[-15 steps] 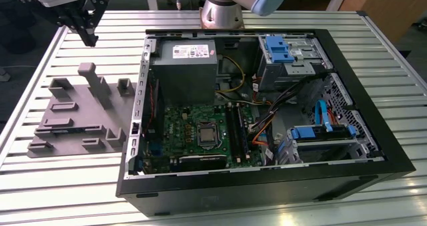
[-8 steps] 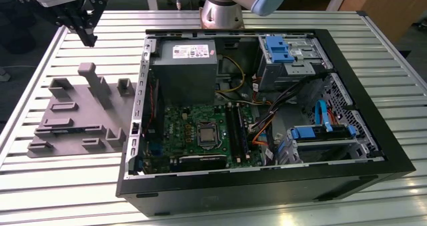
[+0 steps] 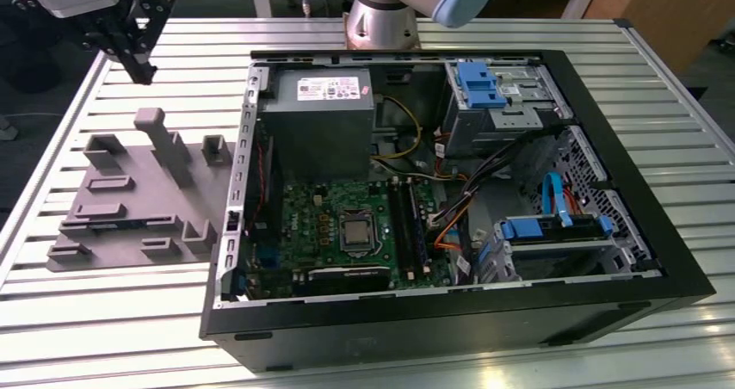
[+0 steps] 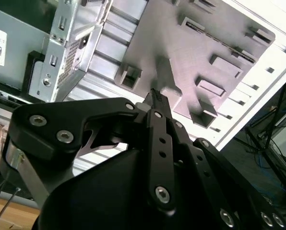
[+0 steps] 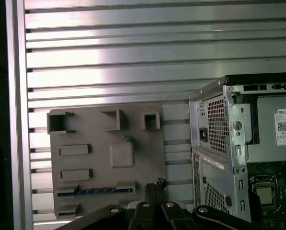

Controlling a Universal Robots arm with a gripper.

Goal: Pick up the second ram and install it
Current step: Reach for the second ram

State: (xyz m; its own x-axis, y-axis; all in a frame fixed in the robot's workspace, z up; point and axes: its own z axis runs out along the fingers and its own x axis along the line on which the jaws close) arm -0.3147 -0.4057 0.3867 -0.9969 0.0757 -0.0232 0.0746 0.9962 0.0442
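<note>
We see the claw [image 3: 140,71] pinched narrow and empty, hanging near the grey tray [image 3: 126,195]. In the first wrist view, 1 blue ram stick [image 5: 95,191] lies in a slot of that tray.

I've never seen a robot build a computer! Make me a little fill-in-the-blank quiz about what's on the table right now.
1. The blue-green ram stick lies in a slot of the grey ____.
2. The gripper hovers outside the computer case, holding ____.
3. The motherboard inside the case is ____ in colour.
Missing words: tray; nothing; green.
</note>
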